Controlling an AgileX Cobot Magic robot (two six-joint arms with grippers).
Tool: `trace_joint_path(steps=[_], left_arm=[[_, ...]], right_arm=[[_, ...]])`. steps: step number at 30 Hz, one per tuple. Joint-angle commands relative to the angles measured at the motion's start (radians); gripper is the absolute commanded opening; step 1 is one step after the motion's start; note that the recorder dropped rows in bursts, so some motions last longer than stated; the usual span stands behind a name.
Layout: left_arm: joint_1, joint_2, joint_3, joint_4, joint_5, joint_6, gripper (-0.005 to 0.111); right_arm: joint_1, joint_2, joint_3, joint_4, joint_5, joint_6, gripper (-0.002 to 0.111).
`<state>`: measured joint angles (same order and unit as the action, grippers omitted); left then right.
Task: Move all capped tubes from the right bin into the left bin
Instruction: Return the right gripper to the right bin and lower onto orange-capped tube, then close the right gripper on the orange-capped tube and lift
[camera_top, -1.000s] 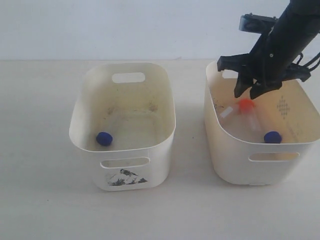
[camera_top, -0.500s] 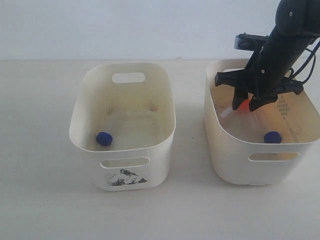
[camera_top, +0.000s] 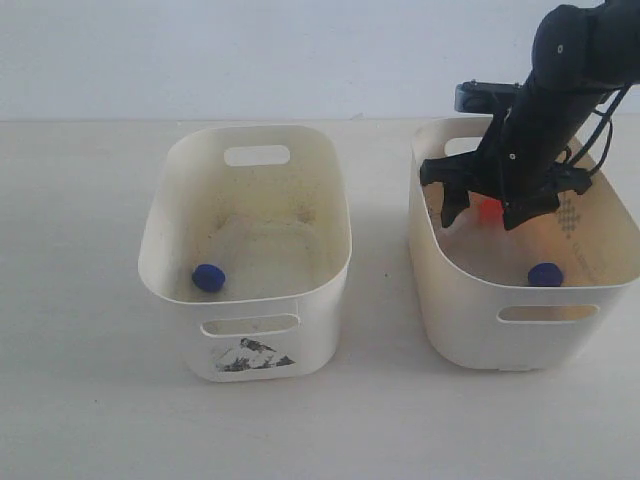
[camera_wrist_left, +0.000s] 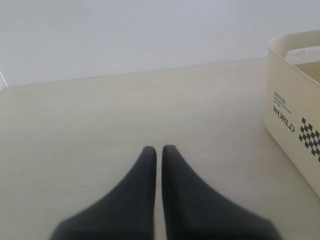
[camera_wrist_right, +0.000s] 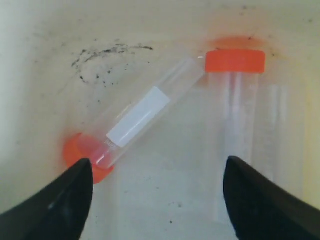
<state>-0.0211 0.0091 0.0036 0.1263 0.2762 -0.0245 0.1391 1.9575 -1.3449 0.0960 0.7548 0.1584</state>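
Observation:
The right bin (camera_top: 470, 320) holds an orange-capped tube (camera_wrist_right: 235, 100) and a blue-capped tube (camera_top: 545, 274) near its front wall. My right gripper (camera_top: 483, 215) is down inside this bin, open, just above the tubes (camera_wrist_right: 157, 175). A second clear tube with a white label (camera_wrist_right: 145, 112) lies slantwise; an orange disc (camera_wrist_right: 75, 152) shows at its end, and I cannot tell whether it is a fitted cap. The left bin (camera_top: 245, 345), with the sticker, holds one blue-capped tube (camera_top: 207, 277). My left gripper (camera_wrist_left: 159, 150) is shut and empty over bare table.
In the left wrist view a cream tub wall (camera_wrist_left: 295, 115) printed WORLD with a checker pattern stands at the side. Black smudges (camera_wrist_right: 107, 52) mark the right bin's floor. A strip of table separates the two bins in the exterior view.
My right gripper has come down into the right bin and spread its fingers wide over the tubes. The tubes and the left bin have not moved.

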Motion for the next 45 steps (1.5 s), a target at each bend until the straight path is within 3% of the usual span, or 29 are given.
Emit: trace_joint_path(steps=[1, 43, 45], left_arm=[[0.001, -0.002, -0.004, -0.007, -0.015, -0.012, 0.004], [0.001, -0.002, -0.004, -0.007, -0.015, -0.012, 0.004], [0.001, -0.002, -0.004, -0.007, -0.015, -0.012, 0.004]], right_arm=[[0.000, -0.001, -0.002, -0.024, -0.023, -0.012, 0.070], [0.000, 0.111, -0.002, -0.145, -0.012, 0.043, 0.070], [0.000, 0.124, -0.002, -0.131, -0.007, 0.043, 0.064]])
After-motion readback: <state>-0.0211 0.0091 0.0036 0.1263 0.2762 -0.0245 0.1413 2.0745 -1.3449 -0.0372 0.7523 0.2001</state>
